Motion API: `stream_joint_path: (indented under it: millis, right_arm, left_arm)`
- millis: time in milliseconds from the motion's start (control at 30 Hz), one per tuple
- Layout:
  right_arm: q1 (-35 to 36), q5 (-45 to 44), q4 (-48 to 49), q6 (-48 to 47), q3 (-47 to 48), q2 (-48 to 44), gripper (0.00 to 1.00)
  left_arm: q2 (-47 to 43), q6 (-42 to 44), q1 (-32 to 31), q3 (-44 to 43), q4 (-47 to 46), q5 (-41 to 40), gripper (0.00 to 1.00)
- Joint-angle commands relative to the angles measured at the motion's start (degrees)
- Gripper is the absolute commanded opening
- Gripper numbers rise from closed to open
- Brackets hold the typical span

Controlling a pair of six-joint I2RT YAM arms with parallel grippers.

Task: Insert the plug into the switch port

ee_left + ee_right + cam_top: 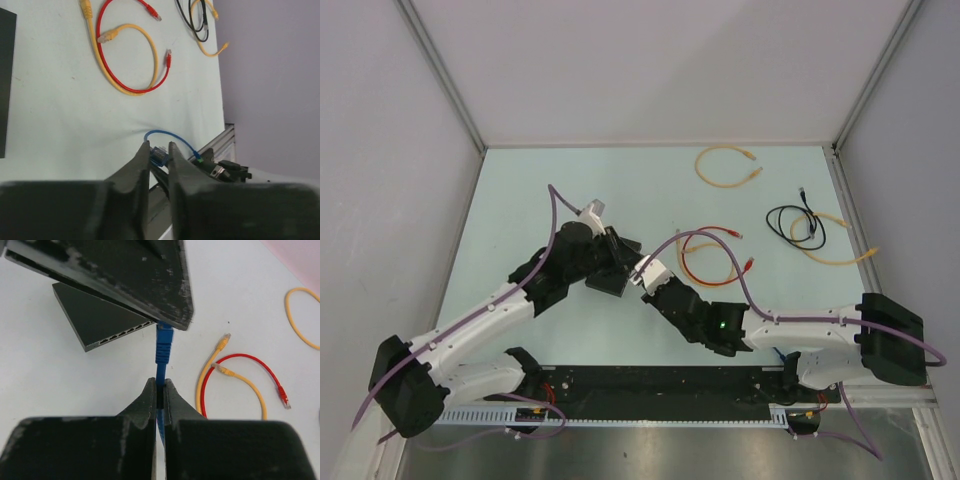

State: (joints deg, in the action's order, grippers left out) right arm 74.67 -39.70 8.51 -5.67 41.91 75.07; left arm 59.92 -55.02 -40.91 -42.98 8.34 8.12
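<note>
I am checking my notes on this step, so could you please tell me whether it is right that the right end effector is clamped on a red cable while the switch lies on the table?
Not quite. The right wrist view shows the right end effector clamped on a blue cable, not a red one; the red cable lies loose on the table. The switch does lie on the table.

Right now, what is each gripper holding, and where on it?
Right gripper pinches the blue cable just behind its boot; left gripper clamps the plug itself.
</note>
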Motion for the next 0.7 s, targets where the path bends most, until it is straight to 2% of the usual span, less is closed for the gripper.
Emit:
stream_joint_path:
  millis: [0, 67, 100, 167, 200, 233, 300, 333, 433, 467, 533, 567, 667]
  right_arm:
    - [0.56, -2.4, 3.35, -1.27, 2.65, 0.43, 0.0]
    - [0.47, -1.7, 2.92, -0.4, 2.65, 0.43, 0.0]
    - [0.39, -0.13, 2.56, 0.13, 2.74, 0.08, 0.03]
    - [-1.02, 2.6, 0.21, 1.88, 2.91, -1.75, 0.16]
    - [-2.15, 7.14, -0.77, 4.15, 2.91, -2.72, 0.21]
    - [-4.51, 10.23, -2.0, 5.4, 2.91, -3.78, 0.31]
    - [-7.77, 20.04, -5.34, 9.16, 2.91, -7.56, 0.39]
    - [-9.44, 23.84, -6.22, 9.88, 2.91, -8.7, 0.48]
    - [-16.91, 38.52, -8.16, 11.56, 2.65, -12.39, 0.56]
    - [-20.93, 46.22, -8.16, 12.0, 2.56, -13.01, 0.57]
    - [-25.17, 53.99, -7.99, 12.96, 2.21, -14.33, 0.58]
    - [-28.93, 60.73, -7.46, 13.14, 2.04, -14.6, 0.58]
    - [-32.39, 69.64, -5.27, 12.88, 2.03, -14.42, 0.58]
  left_arm:
    - [-0.24, -0.79, -0.67, -1.14, -0.34, 1.46, 0.08]
    - [-0.77, 0.0, -0.58, -0.44, -1.39, 0.85, 0.0]
    - [-1.38, 0.53, -0.67, -0.09, -2.09, 0.67, 0.0]
    - [-2.17, 3.42, -0.49, 0.88, -4.72, 0.32, 0.0]
    - [-2.52, 4.83, -0.4, 1.32, -5.78, 0.32, 0.0]
    - [-3.49, 7.54, -0.32, 1.84, -8.05, 0.67, 0.0]
    - [-4.37, 10.19, 0.29, 4.21, -12.1, 1.11, 0.0]
    - [-4.98, 11.85, 0.65, 4.92, -14.81, 2.41, 0.0]
    - [-5.52, 14.32, 2.05, 8.08, -21.23, 5.5, 0.0]
    - [-5.69, 14.77, 2.41, 9.22, -22.82, 8.03, 0.0]
    - [-5.6, 15.56, 2.85, 10.72, -27.29, 10.15, 0.0]
    - [-5.6, 15.82, 2.85, 11.16, -28.54, 11.99, 0.0]
    - [-5.78, 16.35, 2.94, 12.48, -32.68, 13.76, 0.0]
